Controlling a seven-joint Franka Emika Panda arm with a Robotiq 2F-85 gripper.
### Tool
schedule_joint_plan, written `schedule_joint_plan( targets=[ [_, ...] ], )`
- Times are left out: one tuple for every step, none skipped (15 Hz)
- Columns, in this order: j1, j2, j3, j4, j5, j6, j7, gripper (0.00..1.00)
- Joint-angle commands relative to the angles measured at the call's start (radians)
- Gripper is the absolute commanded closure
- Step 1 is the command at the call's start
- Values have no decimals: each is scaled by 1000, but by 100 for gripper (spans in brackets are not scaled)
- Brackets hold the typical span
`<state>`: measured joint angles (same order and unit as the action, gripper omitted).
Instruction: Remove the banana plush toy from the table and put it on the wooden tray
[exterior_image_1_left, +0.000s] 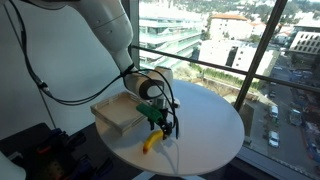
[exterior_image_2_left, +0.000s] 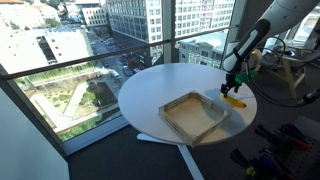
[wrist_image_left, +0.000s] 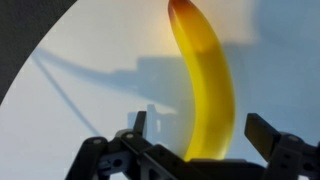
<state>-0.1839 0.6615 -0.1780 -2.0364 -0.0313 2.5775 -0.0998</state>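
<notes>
The banana plush toy (exterior_image_1_left: 150, 143) lies on the round white table (exterior_image_1_left: 210, 125), near its edge; it also shows in an exterior view (exterior_image_2_left: 234, 101) and fills the wrist view (wrist_image_left: 205, 85). My gripper (exterior_image_1_left: 158, 123) hovers just above it, open, with one finger on each side of the banana's near end in the wrist view (wrist_image_left: 200, 135). The fingers do not touch it. The wooden tray (exterior_image_1_left: 115, 113) sits on the table beside the banana, empty, and is seen in an exterior view (exterior_image_2_left: 195, 117).
Large windows and a railing (exterior_image_1_left: 215, 68) surround the table. A wooden chair or stand (exterior_image_2_left: 295, 70) is behind the arm. Dark equipment and cables (exterior_image_2_left: 275, 150) lie on the floor by the table.
</notes>
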Motion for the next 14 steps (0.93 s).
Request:
schedule_joint_plan(
  targets=[
    [-10, 0, 9, 3, -11, -3, 7, 0],
    [-10, 0, 9, 3, -11, -3, 7, 0],
    [-10, 0, 9, 4, -11, -3, 7, 0],
    [-10, 0, 9, 4, -11, -3, 7, 0],
    [-10, 0, 9, 4, -11, -3, 7, 0],
    [-10, 0, 9, 4, -11, -3, 7, 0],
    [-10, 0, 9, 4, -11, -3, 7, 0],
    [-8, 1, 8, 5, -11, -2, 9, 0],
    [-7, 1, 9, 7, -10, -3, 11, 0],
    [-6, 4, 9, 9, -11, -1, 12, 0],
    [-6, 6, 12, 11, -9, -1, 13, 0],
    [-5, 8, 13, 12, -9, 0, 14, 0],
    [-6, 9, 17, 12, -6, 5, 12, 0],
    [-8, 9, 22, 11, -4, 9, 9, 0]
  ],
)
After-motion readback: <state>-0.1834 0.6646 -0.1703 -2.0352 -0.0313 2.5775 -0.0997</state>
